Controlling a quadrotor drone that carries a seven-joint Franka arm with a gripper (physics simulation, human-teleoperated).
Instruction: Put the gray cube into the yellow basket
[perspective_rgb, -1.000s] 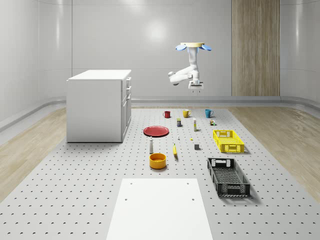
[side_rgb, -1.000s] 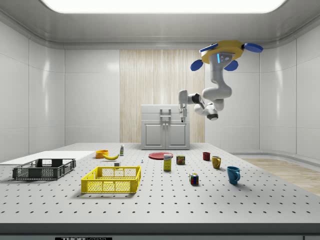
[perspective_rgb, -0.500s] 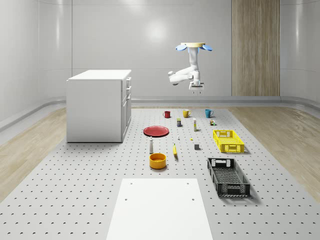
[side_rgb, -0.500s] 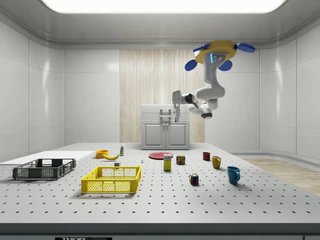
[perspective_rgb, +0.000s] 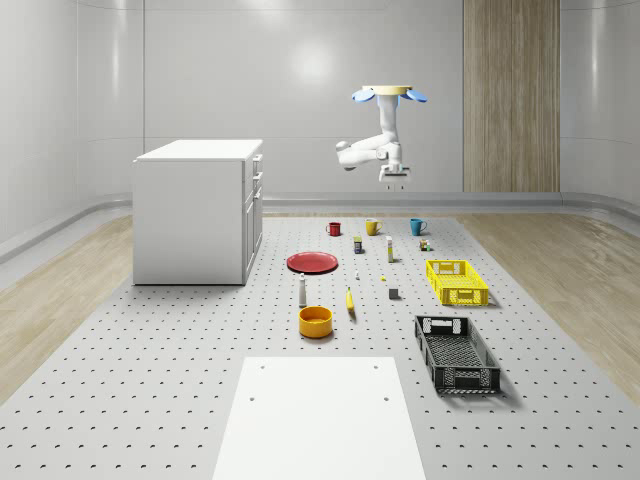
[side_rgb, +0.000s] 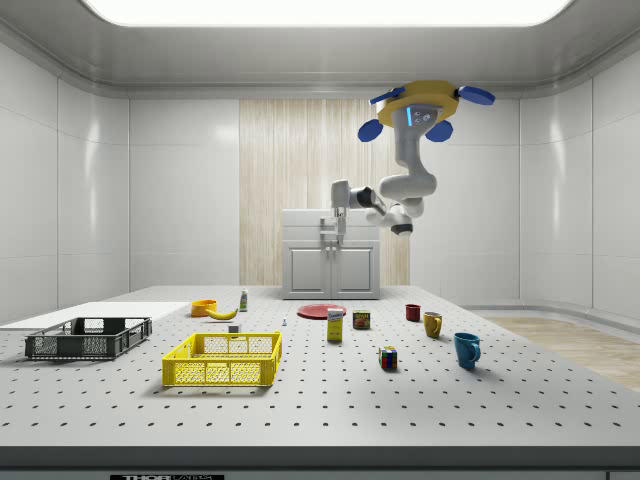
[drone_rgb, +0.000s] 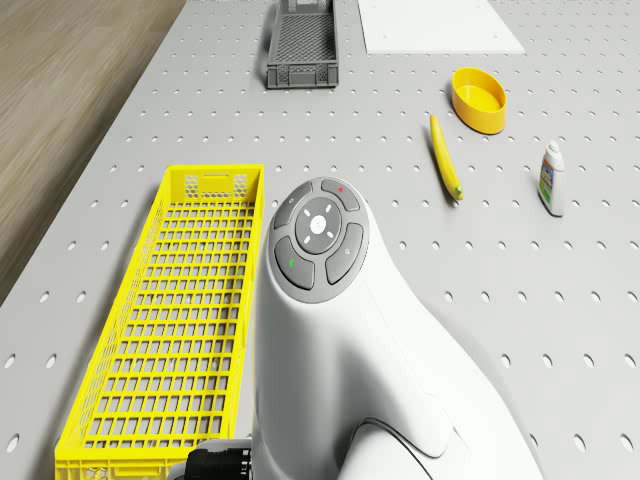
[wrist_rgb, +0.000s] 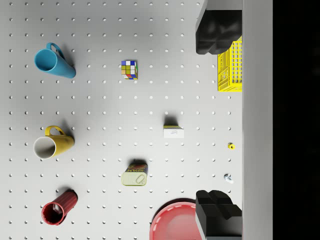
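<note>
Whole-scene view: drone (perspective_rgb: 388, 95) hovering high over the tabletop's (perspective_rgb: 150, 380) far end.
End effector (perspective_rgb: 392, 177) spread and empty, probably scouting; gray cube (perspective_rgb: 395, 294) sits left of the yellow basket (perspective_rgb: 456, 282).

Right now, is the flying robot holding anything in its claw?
No, nothing. The gripper is open and empty, high over the table. The gray cube sits on the table by the yellow basket.

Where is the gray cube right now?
In the whole-scene view the gray cube sits on the perforated table, just left of the yellow basket and right of the banana.
</note>
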